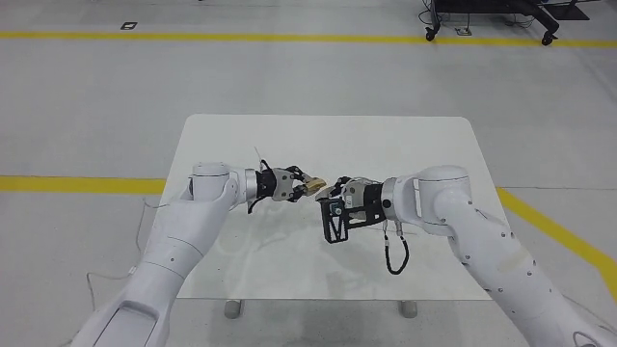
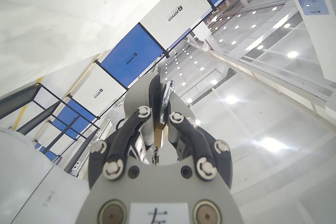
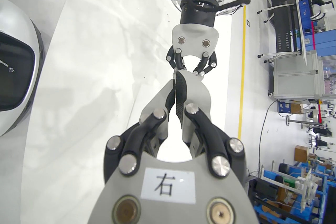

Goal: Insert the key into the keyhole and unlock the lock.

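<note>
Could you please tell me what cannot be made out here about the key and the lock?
Key: right wrist view, the right gripper has its pads pressed together, hiding anything between them.
Keyhole: left wrist view, the left gripper covers most of the lock; no keyhole shows.
Whether key meets lock: top view, too small to tell.

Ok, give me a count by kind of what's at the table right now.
Pincers: 2, the left pincer and the right pincer
Lock: 1, brass, held in the left pincer
Table: 1
Total: 4
</note>
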Robot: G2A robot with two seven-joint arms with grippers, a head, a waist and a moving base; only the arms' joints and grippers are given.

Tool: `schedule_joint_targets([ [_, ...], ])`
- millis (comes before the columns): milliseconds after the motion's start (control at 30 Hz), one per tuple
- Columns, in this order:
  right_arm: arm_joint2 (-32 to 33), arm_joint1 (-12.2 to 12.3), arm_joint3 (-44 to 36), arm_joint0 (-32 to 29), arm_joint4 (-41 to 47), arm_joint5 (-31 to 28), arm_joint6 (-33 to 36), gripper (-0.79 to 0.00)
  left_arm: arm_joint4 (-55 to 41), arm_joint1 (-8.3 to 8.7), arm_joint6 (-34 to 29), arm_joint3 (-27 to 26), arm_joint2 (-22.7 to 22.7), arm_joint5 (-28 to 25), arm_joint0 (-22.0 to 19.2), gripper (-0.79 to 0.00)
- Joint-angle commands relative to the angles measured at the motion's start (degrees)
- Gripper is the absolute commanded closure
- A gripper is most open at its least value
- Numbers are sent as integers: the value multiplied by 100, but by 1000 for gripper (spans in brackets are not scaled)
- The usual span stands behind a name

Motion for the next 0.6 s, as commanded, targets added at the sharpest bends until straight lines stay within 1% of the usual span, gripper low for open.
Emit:
schedule_joint_targets([
  [0, -47, 53, 3, 25, -131, 0, -58, 0, 19, 0, -5, 4, 42, -10, -2, 0],
  [267, -193, 241, 5, 132, -394, 0, -365, 0, 75, 14, -132, 54, 172, -28, -79, 0],
  [567, -454, 344, 187, 356, -497, 0, -638, 0, 289, 31, -198, 9, 373, -123, -107, 0],
])
